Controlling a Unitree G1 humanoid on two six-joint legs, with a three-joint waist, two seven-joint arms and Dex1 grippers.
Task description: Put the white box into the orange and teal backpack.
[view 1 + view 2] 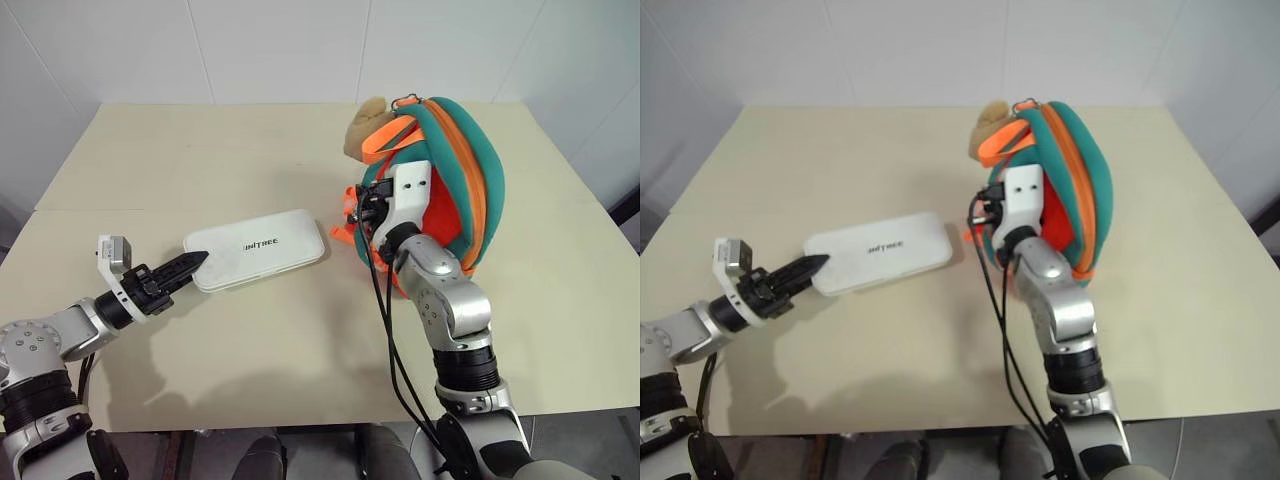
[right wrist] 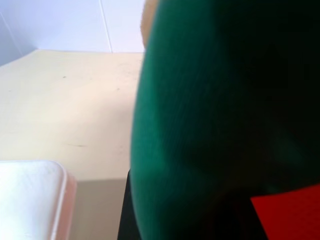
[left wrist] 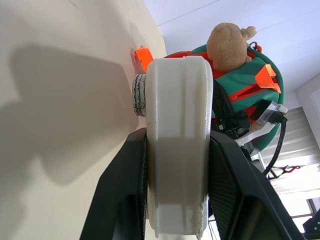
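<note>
1. A pale beige table [image 1: 300,160] fills the scene from the head camera, with white wall panels [image 1: 280,45] behind its far edge.

2. The orange and teal backpack [image 1: 470,160] stands upright at about 2 o'clock on the table, its orange zipper trim arching over the teal fabric and its orange panel facing the robot. A beige fluffy pom-pom [image 1: 366,125] sits at its upper edge, toward 11 o'clock of the bag.

3. The right arm [image 1: 450,300] reaches forward from 5 o'clock. The right gripper [image 1: 372,222] is pressed into the near side of the backpack among the orange straps. Its fingers are apart, their tips hidden against the fabric, so it cannot be told exactly how far apart they are or whether they have hold of anything.

4. The white box [image 1: 258,249] is held level above the table, near its centre, at about 9 o'clock from the backpack and apart from it, its small dark lettering facing up.

5. The left gripper [image 1: 196,263] comes in level from 8 o'clock. Seen from the left wrist camera, its two black fingers [image 3: 120,200] are clamped on the box's near end, one on each broad face.
</note>
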